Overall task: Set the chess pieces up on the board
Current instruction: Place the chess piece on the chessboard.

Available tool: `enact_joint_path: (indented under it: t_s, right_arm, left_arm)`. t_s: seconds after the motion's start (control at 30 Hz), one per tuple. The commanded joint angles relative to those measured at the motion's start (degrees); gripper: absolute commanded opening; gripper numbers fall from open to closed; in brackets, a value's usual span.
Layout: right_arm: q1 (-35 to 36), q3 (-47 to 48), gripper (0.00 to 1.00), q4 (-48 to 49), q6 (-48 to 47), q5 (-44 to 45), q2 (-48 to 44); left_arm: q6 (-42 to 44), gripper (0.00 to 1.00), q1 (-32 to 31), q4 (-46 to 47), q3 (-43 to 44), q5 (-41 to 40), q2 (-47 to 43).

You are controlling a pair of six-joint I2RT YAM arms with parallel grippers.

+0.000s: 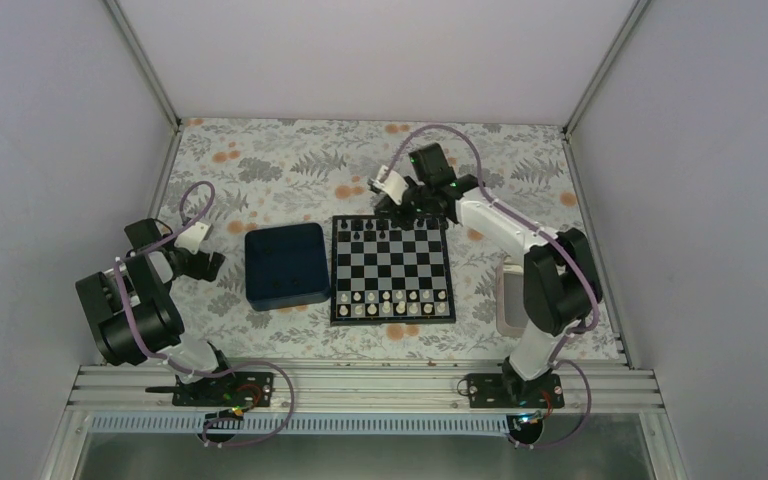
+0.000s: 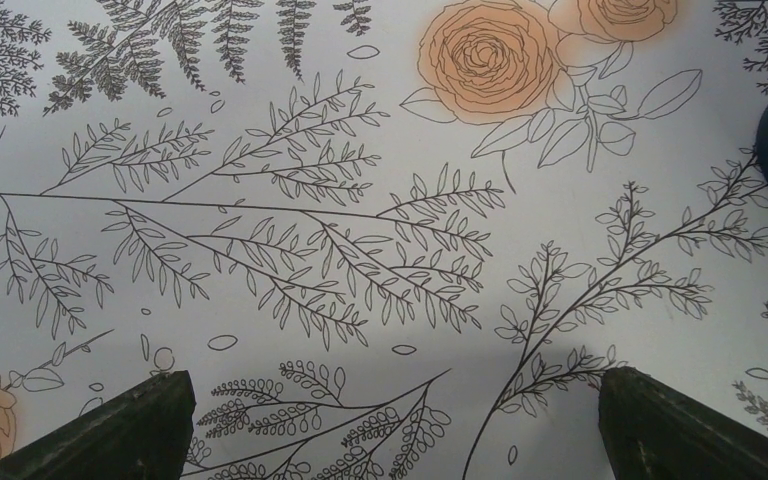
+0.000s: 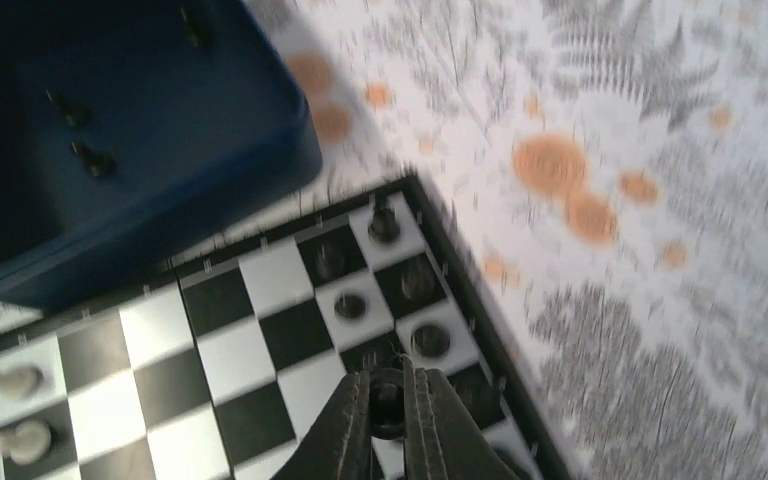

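Note:
The board (image 1: 391, 270) lies mid-table, its checks also showing in the right wrist view (image 3: 230, 350). Black chess pieces (image 1: 380, 234) stand on its far rows, several of them close up (image 3: 384, 222) in the right wrist view. My right gripper (image 3: 388, 388) hovers over the board's far edge (image 1: 392, 208), shut on a small black chess piece (image 3: 388, 402). More black pieces (image 3: 90, 160) lie in the dark blue tray (image 3: 180, 190). My left gripper (image 2: 390, 385) is open over bare tablecloth, left of the tray (image 1: 205, 262), with nothing between its fingers (image 2: 145, 415).
The dark blue tray (image 1: 285, 265) sits against the board's left side. White pieces (image 1: 390, 305) fill the board's near rows. A pale tray (image 1: 508, 295) lies to the right of the board, by the right arm. Enclosure walls and posts border the flowered tablecloth.

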Motion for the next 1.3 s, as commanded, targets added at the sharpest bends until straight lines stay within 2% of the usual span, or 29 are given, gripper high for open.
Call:
enact_joint_path:
  t_s: [0.0,0.23,1.27]
  right_arm:
    - [-3.0,-7.0,0.04,2.6,-1.2,0.0,-3.7]
    - [-5.0,-11.4,0.05,4.2,-2.6,-1.0,-1.5]
    - [-6.9,-12.1,0.06,7.1,-4.1,-0.9,6.1]
  left_arm:
    - [0.3,1.0,0.2,-0.8,-0.7,0.5,-1.0]
    - [0.2,1.0,0.1,-1.1,-1.0,0.6,-1.8]
    - [0.3,1.0,0.2,-1.6,-0.6,0.9,-1.2]
